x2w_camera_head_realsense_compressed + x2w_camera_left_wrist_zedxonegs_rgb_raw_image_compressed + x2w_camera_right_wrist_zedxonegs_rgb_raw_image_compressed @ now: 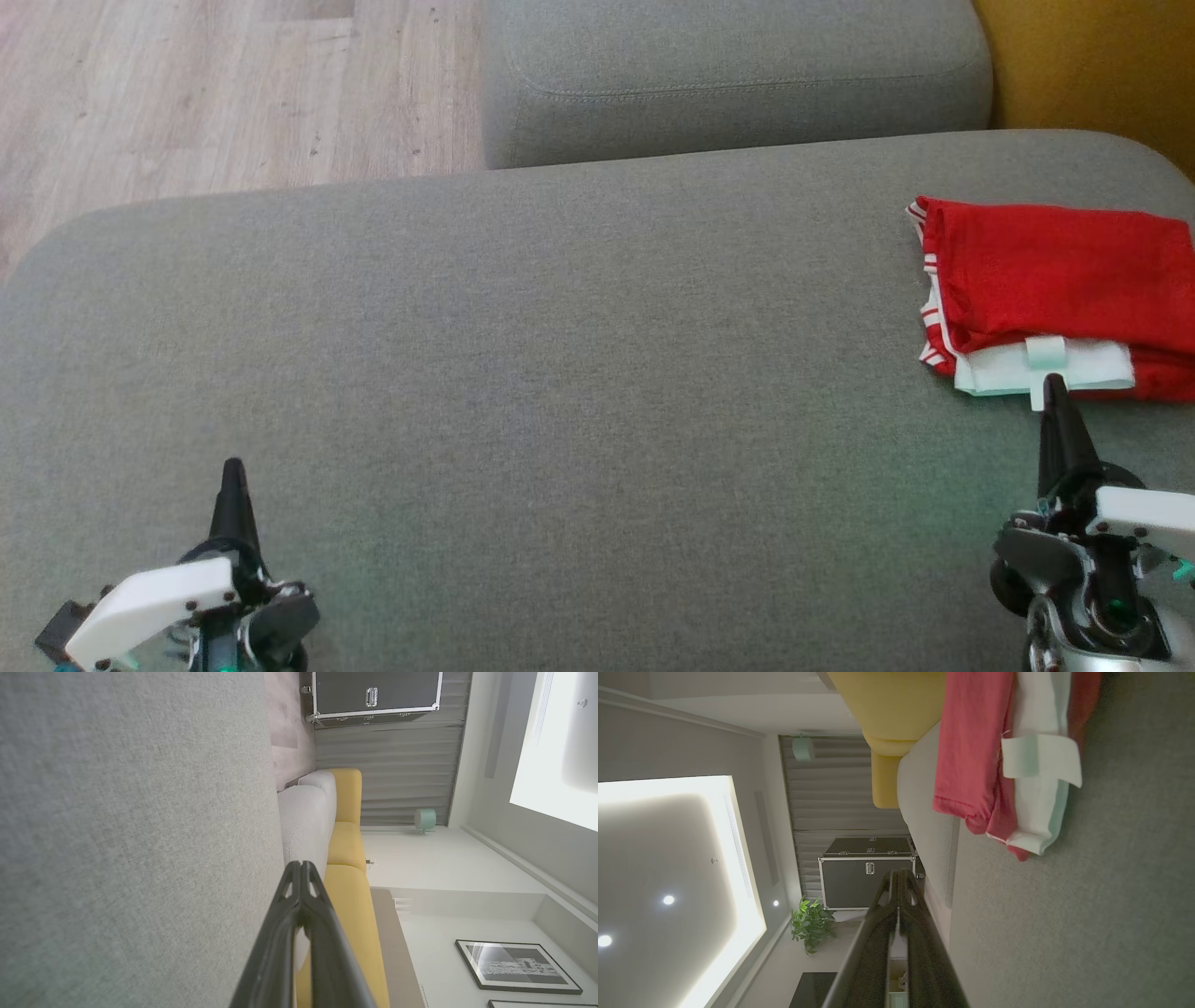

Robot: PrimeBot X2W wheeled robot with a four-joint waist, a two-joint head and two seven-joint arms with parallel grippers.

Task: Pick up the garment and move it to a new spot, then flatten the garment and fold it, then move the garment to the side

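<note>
One garment [1055, 271], just beyond the fingertips of the right gripper [1054, 383]. Two grippers, left gripper [232, 465] included. Two grey cushions: big cushion [560, 373] under the fingers, small cushion [728, 75] beyond.

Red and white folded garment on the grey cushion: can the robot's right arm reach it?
Probably yes. The shut right tool points at the folded red and white garment from close by, nothing between them on the grey fabric cushion.
</note>
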